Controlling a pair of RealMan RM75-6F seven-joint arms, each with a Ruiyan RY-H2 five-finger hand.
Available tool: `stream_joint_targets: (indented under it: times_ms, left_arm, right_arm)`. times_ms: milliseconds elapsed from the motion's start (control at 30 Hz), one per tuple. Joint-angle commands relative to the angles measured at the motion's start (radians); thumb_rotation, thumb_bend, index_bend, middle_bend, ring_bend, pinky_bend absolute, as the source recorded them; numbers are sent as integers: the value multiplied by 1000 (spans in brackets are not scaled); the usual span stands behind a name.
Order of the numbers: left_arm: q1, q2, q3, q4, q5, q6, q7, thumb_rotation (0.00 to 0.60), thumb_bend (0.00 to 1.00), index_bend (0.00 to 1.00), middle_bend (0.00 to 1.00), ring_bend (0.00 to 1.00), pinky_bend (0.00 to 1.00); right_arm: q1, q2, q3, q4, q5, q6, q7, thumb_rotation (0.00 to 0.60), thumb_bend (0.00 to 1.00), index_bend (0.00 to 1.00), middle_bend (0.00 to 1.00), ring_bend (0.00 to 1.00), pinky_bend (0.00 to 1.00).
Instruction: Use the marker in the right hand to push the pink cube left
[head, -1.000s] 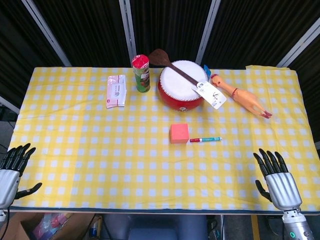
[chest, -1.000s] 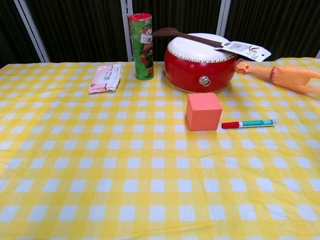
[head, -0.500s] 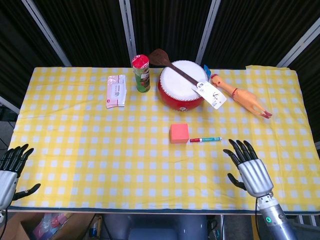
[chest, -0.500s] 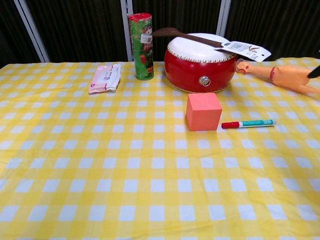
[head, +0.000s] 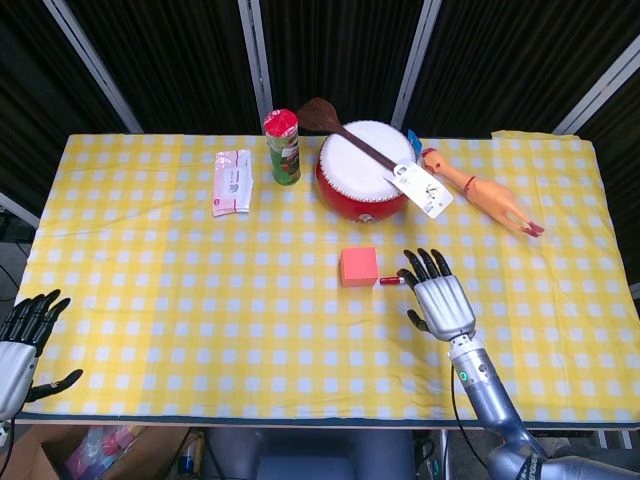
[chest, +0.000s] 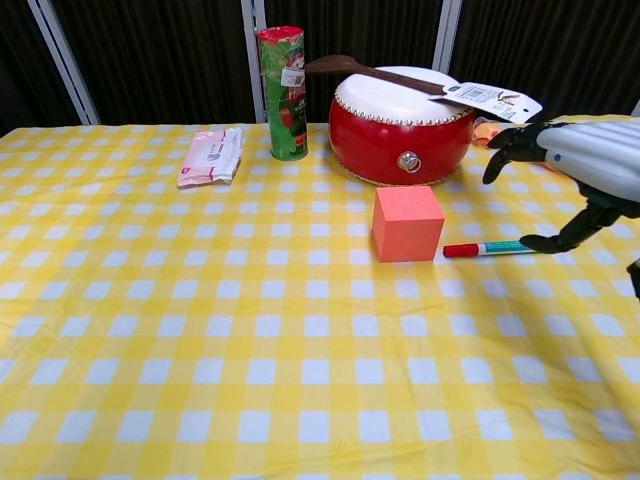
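Note:
The pink cube (head: 359, 266) (chest: 407, 222) stands on the yellow checked cloth in front of the red drum. Right beside it lies the marker (chest: 490, 248), red cap toward the cube; in the head view only its red cap (head: 389, 281) shows past my hand. My right hand (head: 438, 299) (chest: 580, 170) hovers over the marker's far end, fingers spread, holding nothing. Whether it touches the marker I cannot tell. My left hand (head: 20, 350) hangs open at the table's near left corner, far from both.
Behind the cube sit a red drum (head: 364, 172) with a wooden spoon and a tag, a green can (head: 283, 147), a pink wipes pack (head: 232, 181) and a rubber chicken (head: 482, 192). The table's front edge (head: 250, 414) runs along the bottom.
My right hand has moved from the near right corner up and to the left, arriving over the marker's right end. The cube, the marker and my left hand have stayed put.

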Motion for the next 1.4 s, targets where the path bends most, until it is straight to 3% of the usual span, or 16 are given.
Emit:
stream_joint_targets:
  times_ms: [33,433,1400]
  left_arm:
    - [-1,1,1,-2,-1,-3,-2,600,32,0,0,0,0]
    - [-8,1,-5,-20,-24,-27,2,600,32,0,0,0,0]
    - [-11,-6,-8,-41,-47,-51,36,600,32,0,0,0,0]
  right_arm:
    - [39,-39,29,56,66,-25,-34,600,348,289,106,23,78]
    - [106,-74,38,183,226,-78,-63,600,348,329,113,23,78]
    - [161,-169,12,462,251,-135,133,600,349,419,153,31,78]
